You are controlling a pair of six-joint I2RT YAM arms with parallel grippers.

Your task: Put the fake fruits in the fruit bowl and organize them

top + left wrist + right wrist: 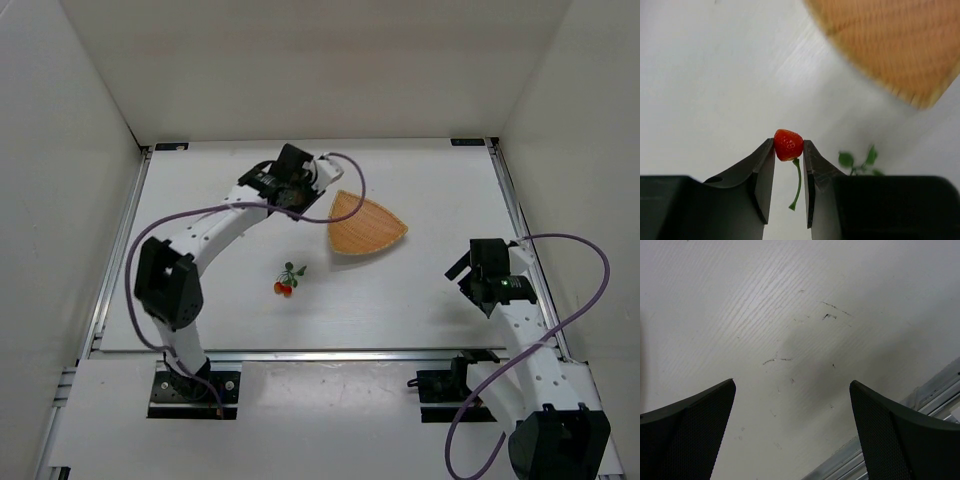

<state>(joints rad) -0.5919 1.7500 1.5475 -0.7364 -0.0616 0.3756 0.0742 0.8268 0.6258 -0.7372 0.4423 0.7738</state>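
The fruit bowl (366, 225) sits on the table (420, 180) toward its far middle. The left gripper (288, 203) is just to the left of the bowl's near-left edge, with a single berry (788, 144) pinched between its fingertips and the berry's stem hanging down in the gap between the fingers. The stemmed cluster (288, 280) lies on the table nearer the arm bases, in front of the left gripper and to the front-left of the bowl, apart from both. The right gripper (792, 385) is over bare table at the right side, near the right-hand rail (920, 400), well apart from the bowl, its jaws spread wide.
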